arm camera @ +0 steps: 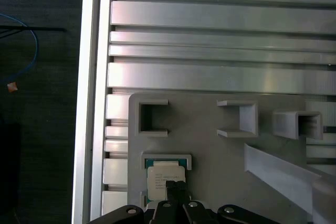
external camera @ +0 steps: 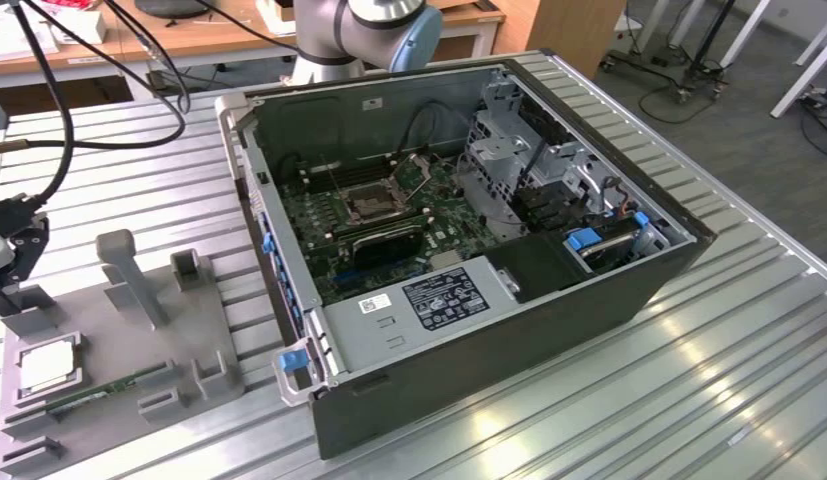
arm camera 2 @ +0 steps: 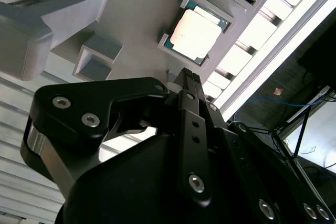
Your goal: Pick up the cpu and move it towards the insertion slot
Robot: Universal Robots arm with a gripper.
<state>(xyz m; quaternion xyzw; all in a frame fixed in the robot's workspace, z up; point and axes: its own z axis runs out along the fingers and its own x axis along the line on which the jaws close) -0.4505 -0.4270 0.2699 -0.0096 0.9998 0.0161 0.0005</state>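
Observation:
The cpu [external camera: 46,366] is a small square chip with a pale silvery top. It lies flat in a recess about midway along the left side of the grey tray [external camera: 186,335]. My gripper [external camera: 2,296] hangs above the tray's left edge, a short way behind the cpu, and holds nothing. In both wrist views the cpu [arm camera 2: 195,34] [arm camera: 161,176] lies just past my gripper [arm camera 2: 188,73] [arm camera: 176,184], whose thin black fingers are pressed together. The insertion slot [external camera: 373,205] is a dark square socket with a metal frame on the green motherboard inside the open computer case.
The open case [external camera: 520,300] stands to the exterior view's right of the tray, with tall walls around the motherboard. A green memory stick [external camera: 109,388] lies in the tray beside the cpu. Grey posts [external camera: 126,270] rise from the tray. Cables [external camera: 66,110] hang at the back left.

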